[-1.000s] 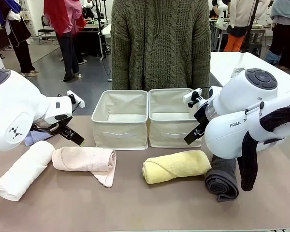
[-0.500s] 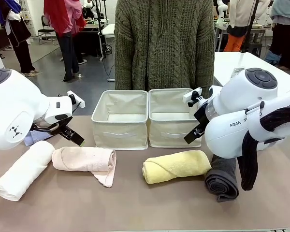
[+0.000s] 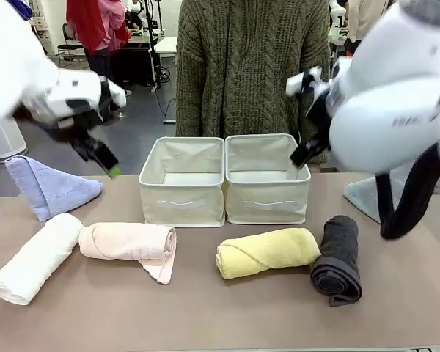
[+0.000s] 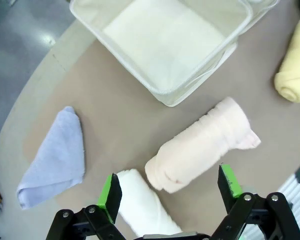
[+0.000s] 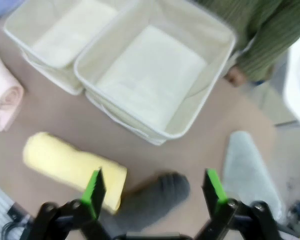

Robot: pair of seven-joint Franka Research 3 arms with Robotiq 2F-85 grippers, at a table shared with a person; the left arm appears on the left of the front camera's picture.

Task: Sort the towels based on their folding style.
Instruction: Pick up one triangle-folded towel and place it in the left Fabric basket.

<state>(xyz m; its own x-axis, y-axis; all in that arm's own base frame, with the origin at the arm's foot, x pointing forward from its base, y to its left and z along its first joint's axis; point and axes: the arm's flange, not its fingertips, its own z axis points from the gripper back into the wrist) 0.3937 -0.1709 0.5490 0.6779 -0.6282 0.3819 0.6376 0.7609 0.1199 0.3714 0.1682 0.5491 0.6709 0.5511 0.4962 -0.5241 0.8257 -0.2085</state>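
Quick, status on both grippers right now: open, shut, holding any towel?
Left gripper: open, holding nothing.
Right gripper: open, holding nothing.

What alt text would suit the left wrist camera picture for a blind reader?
An open left gripper with green pads hangs above a pink rolled towel and a white rolled towel on a brown table. A light blue triangle-folded towel lies to the left, an empty cream fabric bin at the top, a yellow roll at the right edge.

White roll (image 3: 35, 258), pink roll (image 3: 128, 242), yellow roll (image 3: 268, 251), dk-grey roll (image 3: 337, 260), blue cone (image 3: 50, 189).
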